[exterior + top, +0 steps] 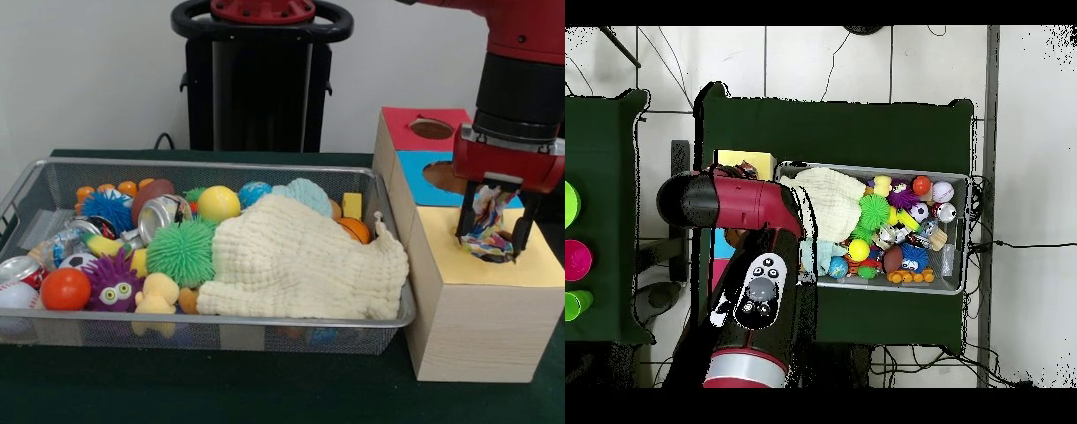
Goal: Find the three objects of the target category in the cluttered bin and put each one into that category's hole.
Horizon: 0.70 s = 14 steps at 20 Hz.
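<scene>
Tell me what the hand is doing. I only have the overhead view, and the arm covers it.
Observer: The hand is shut on a crumpled wrapper, whitish with multicoloured print.
Operator: Which box is it over?
Observer: The yellow-topped box, the one nearest the front camera. The wrapper sticks out of its hole.
Operator: Can you see that box's hole?
Observer: Partly, the hand and wrapper hide the rest. Holes show also in the blue-topped box and the red-topped box behind it.
</scene>
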Tool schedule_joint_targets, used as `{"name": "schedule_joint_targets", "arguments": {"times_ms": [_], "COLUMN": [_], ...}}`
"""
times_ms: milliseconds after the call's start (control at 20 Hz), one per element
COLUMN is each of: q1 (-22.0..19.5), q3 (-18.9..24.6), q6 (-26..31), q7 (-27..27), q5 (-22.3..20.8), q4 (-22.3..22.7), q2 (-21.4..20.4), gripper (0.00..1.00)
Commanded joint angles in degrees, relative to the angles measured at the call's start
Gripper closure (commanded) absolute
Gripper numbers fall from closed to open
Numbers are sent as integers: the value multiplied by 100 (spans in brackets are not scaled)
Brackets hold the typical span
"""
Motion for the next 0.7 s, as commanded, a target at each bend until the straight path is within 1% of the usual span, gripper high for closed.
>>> {"name": "schedule_joint_targets", "arguments": {"times_ms": [50, 450, 700], "q1": [-63, -142, -163], "q3": [288, 276, 283], "q6": [944, 1127, 1127], "q7": [1043, 975, 951], "q5": [156, 114, 93], "q4": [-55, -189, -215], "q2": [-109, -133, -127], "gripper": [0, 0, 0]}}
